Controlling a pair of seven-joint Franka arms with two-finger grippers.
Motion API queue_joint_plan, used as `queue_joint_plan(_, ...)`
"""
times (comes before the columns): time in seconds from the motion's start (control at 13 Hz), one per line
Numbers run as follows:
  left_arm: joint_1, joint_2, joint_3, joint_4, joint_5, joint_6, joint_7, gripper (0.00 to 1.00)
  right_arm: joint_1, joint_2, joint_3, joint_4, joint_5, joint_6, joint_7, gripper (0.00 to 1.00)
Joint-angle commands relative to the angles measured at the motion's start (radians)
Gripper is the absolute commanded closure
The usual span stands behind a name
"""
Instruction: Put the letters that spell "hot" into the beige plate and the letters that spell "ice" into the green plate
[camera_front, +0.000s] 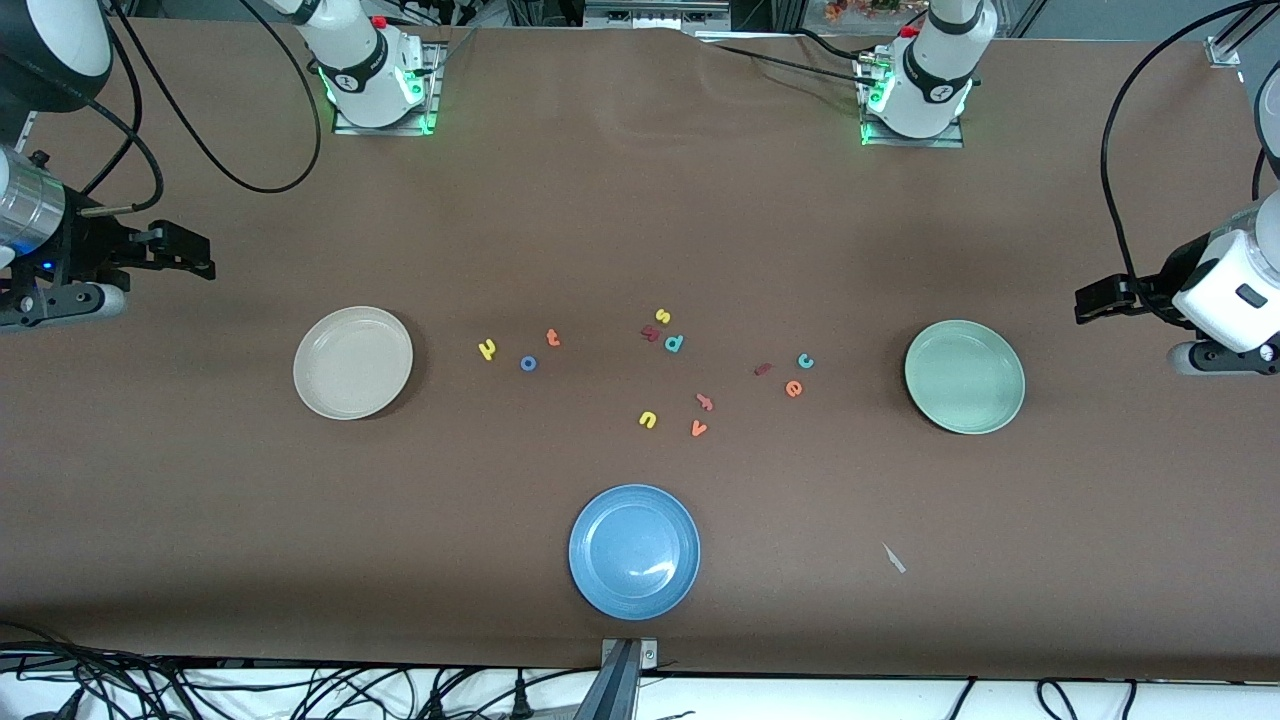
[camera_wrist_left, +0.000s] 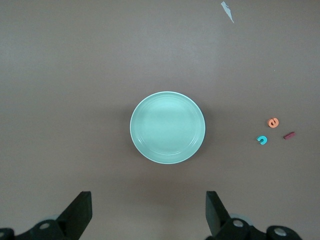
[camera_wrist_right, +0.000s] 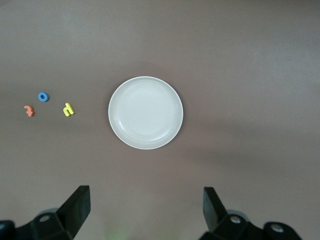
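Observation:
The yellow h (camera_front: 487, 349), blue o (camera_front: 528, 363) and orange t (camera_front: 552, 338) lie on the table beside the empty beige plate (camera_front: 352, 362). Beside the empty green plate (camera_front: 964, 376) lie the dark red i (camera_front: 762, 369), teal c (camera_front: 805, 361) and orange e (camera_front: 793, 389). My right gripper (camera_front: 200, 255) hangs open and empty, high at its end of the table, looking down on the beige plate (camera_wrist_right: 145, 112). At the other end my left gripper (camera_front: 1090, 303) hangs open and empty too, looking down on the green plate (camera_wrist_left: 167, 127).
An empty blue plate (camera_front: 634, 550) sits near the table's front edge. Other loose letters lie mid-table: yellow s (camera_front: 662, 316), teal d (camera_front: 674, 343), yellow u (camera_front: 647, 419), orange v (camera_front: 698, 429). A small paper scrap (camera_front: 894, 558) lies nearer the camera than the green plate.

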Motion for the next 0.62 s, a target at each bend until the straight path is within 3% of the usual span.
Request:
queue_joint_plan(0.0,-0.004,-0.004,0.004,0.0,-0.03,0.001,-0.005,0.0,-0.006,-0.005,-0.001,-0.005,0.005,-0.006,-0.023,0.0)
queue_joint_plan(0.54,-0.022,-0.001,0.004,0.0,-0.031,0.003,-0.008,0.0,-0.007,-0.006,-0.001,-0.007,0.005,-0.006,-0.023,0.0)
